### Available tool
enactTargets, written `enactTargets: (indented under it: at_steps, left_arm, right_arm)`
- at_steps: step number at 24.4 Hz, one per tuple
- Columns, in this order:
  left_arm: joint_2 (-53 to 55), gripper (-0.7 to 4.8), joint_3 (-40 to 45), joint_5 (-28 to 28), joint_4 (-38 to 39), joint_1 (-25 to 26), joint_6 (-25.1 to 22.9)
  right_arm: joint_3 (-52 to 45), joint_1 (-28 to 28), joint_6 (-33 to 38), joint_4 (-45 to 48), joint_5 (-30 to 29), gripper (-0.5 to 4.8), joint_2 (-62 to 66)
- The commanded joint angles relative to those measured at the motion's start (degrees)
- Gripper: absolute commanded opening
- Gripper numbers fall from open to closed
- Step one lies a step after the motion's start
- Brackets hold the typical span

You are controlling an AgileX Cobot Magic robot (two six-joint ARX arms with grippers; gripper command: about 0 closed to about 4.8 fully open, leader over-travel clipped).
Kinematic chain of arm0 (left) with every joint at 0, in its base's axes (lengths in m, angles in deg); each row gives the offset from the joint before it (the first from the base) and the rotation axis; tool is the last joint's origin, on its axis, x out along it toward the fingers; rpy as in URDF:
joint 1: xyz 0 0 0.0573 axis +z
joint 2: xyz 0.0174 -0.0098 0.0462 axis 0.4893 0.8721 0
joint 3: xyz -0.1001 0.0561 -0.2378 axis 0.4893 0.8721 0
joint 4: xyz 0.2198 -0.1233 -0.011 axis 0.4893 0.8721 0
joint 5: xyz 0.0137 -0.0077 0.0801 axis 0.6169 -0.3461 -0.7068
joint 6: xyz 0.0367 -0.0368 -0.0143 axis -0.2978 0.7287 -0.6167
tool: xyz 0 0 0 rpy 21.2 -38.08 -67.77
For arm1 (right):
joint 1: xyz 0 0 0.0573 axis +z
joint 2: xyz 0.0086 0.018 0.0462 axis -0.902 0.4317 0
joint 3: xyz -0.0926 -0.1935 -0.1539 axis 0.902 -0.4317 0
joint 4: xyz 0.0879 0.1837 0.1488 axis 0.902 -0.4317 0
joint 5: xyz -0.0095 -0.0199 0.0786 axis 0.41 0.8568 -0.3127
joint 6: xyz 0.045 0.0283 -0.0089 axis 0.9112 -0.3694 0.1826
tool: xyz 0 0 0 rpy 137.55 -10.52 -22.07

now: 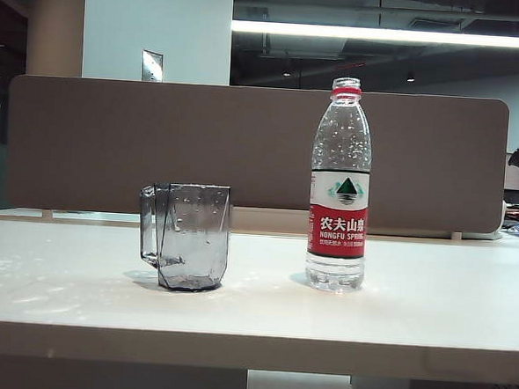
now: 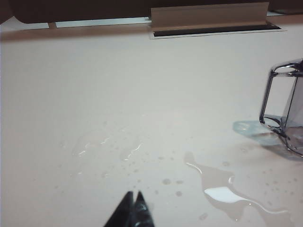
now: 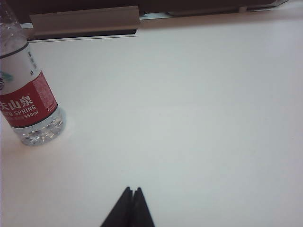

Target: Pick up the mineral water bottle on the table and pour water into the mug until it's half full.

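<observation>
On wide off-white table [image 1: 429,302]: tall clear plastic mineral water bottle w/ red-white label [image 1: 340,186], upright, uncapped, right of smoky grey faceted mug [image 1: 186,235] — apart. Spilled water [image 2: 222,189] near mug. Left gripper [image 2: 133,204], right gripper [image 3: 132,198] — fingertips pressed together, above bare tabletop.

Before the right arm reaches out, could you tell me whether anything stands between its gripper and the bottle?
Nothing visible does. The right gripper, shut, sits over bare table, and the bottle stands upright, with only open tabletop between them. The mug stands apart on the bottle's far side, nearer the shut left gripper.
</observation>
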Motion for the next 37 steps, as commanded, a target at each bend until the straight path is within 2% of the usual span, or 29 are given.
enactTargets:
  at_steps: [1, 11, 16, 19, 21, 23, 24, 25, 26, 27, 28, 34, 37]
  left_arm:
    - [0.04, -0.01, -0.11, 0.39, 0.37, -0.07, 0.11]
    - [1.62, -0.01, -0.83, 0.39, 0.68, -0.11, 0.11]
    - [15.89, -0.01, -8.07, 0.37, 3.69, -2.08, 0.04]
    - [25.07, -0.01, -16.22, 0.37, 9.18, -7.37, 0.04]
    - [28.24, -0.01, -20.46, 0.37, 9.33, -12.44, 0.04]
    - [29.51, -0.01, -22.32, 0.39, 8.20, -15.93, 0.04]
    - [29.99, -0.01, -22.91, 0.39, 7.43, -17.29, 0.04]
    - [30.60, -0.01, -23.39, 0.39, 6.08, -18.86, 0.04]
    - [31.82, -0.01, -23.76, 0.44, 3.58, -20.96, 0.04]
    - [33.07, -0.01, -23.78, 0.44, 1.16, -22.45, 0.04]
    - [33.83, -0.01, -23.78, 0.42, 0.22, -23.12, 0.04]
    - [36.20, -0.01, -23.78, 0.39, 0.15, -23.65, 0.04]
    - [36.79, -0.01, -23.78, 0.39, 0.13, -23.65, 0.04]
  right_arm:
    - [-0.42, 0.07, 0.07, 0.63, -0.24, -0.05, -0.04]
    - [-0.42, 0.09, 0.07, 0.66, -0.44, -0.05, -0.04]
    - [-0.42, 0.09, 0.11, 1.14, -3.83, -0.05, -0.04]
    - [-0.42, 0.09, 0.46, 1.53, -5.99, -0.05, -0.04]
    - [-0.42, 0.09, 4.37, 2.21, -7.96, 0.05, -0.04]
    - [-0.28, 0.09, 9.97, 2.43, -7.89, 0.81, -0.04]
    - [-0.22, 0.07, 14.40, 2.84, -7.65, 1.35, -0.04]
    - [-0.17, 0.07, 18.53, 3.89, -7.48, 1.66, -0.04]
    - [0.17, 0.07, 23.02, 6.34, -7.52, 1.67, -0.04]
    - [2.01, 0.11, 23.58, 7.45, -7.52, 1.27, -0.04]
    - [3.89, 0.11, 22.75, 7.43, -7.50, 1.11, -0.04]
    - [18.10, 0.07, 13.60, 5.53, -7.39, 1.11, 1.33]
    - [28.28, 0.09, 5.95, -2.64, -7.45, 1.10, 5.51]
